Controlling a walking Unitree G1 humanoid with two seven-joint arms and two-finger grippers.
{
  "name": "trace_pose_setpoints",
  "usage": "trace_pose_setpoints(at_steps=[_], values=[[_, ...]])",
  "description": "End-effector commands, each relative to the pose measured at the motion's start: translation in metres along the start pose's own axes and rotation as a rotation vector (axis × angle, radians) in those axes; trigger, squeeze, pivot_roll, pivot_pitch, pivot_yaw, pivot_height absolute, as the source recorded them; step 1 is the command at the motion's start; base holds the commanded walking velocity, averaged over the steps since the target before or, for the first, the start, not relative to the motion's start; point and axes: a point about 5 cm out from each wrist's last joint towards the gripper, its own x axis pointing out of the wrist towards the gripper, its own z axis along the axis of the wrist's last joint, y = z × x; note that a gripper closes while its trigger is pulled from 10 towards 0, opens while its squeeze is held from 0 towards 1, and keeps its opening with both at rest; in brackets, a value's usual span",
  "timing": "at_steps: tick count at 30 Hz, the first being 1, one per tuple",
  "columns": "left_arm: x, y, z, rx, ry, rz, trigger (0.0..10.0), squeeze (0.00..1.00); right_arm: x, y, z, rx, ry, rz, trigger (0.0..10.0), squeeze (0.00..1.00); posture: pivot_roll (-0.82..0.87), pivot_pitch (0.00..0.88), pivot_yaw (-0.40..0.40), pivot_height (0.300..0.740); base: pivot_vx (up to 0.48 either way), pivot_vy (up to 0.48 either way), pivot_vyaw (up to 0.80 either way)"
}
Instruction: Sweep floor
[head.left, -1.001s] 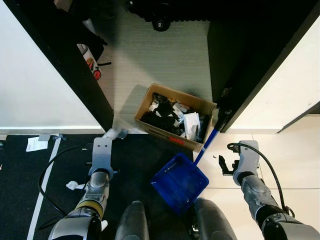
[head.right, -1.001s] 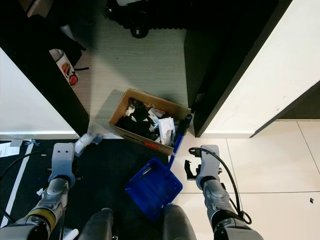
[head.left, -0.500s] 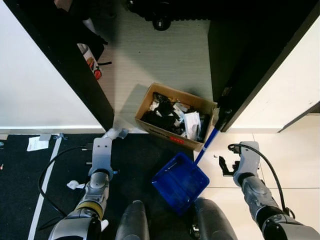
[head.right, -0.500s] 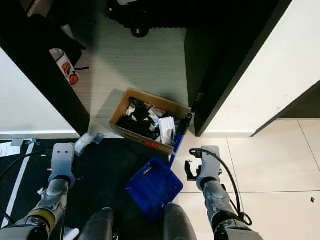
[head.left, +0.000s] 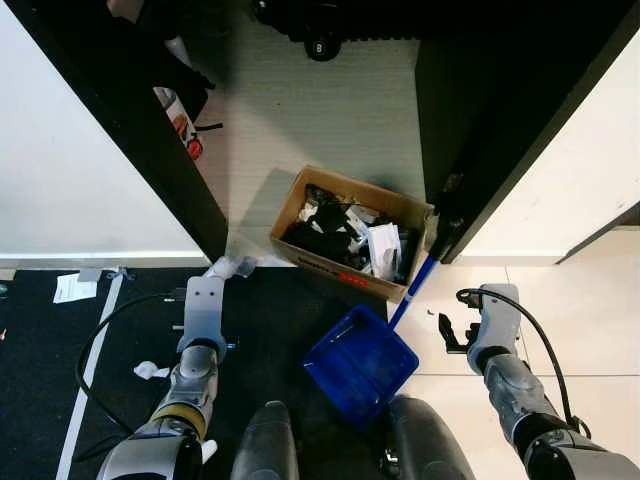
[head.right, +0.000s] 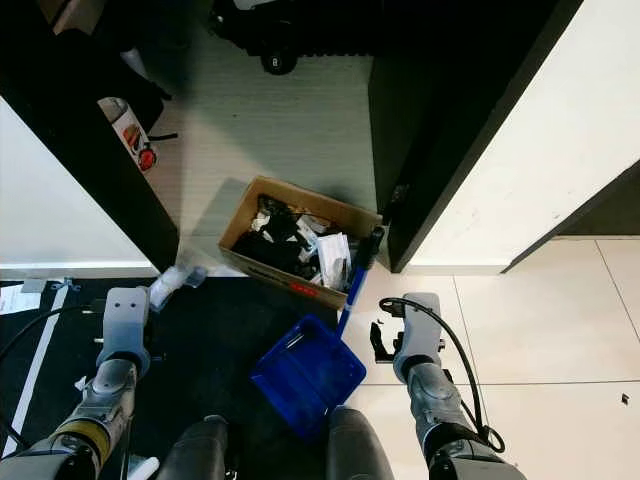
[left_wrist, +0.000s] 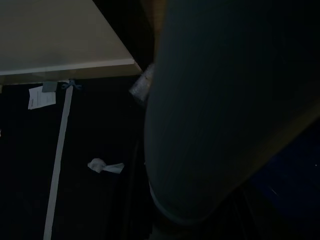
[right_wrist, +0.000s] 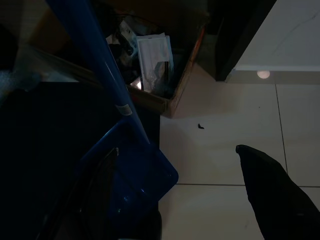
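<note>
1. Dark mat (head.left: 300, 310) meets pale tile: blue dustpan (head.left: 360, 362) w/ handle leaning on cardboard box (head.left: 352, 232) of trash; paper scrap (head.left: 150, 371) nr left tool (head.left: 205, 300), state can't tell.
2. Right wrist: right tool (right_wrist: 270, 187) over tile beside dustpan, grip unclear.

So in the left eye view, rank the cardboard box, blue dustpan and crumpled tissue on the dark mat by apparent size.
1. Box, largest.
2. Dustpan, somewhat smaller, though nearer the camera.
3. Tissue, far the smallest.
</note>
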Motion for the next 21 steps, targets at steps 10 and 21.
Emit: trace_pose_setpoints(at_steps=[10, 21], values=[[-0.0055, -0.0055, -0.0141, -0.039, 0.044, -0.032, 10.0, 0.00, -0.0043, -0.0029, -0.0072, 0.004, 0.011, -0.013, 10.0, 0.00, -0.05, 0.141, 0.006, 0.740, 0.000, 0.000, 0.00], [-0.0059, -0.0059, -0.0146, -0.038, 0.044, -0.031, 10.0, 0.00, -0.0045, -0.0025, -0.0078, 0.003, 0.013, -0.012, 10.0, 0.00, -0.05, 0.124, 0.007, 0.740, 0.000, 0.000, 0.00]])
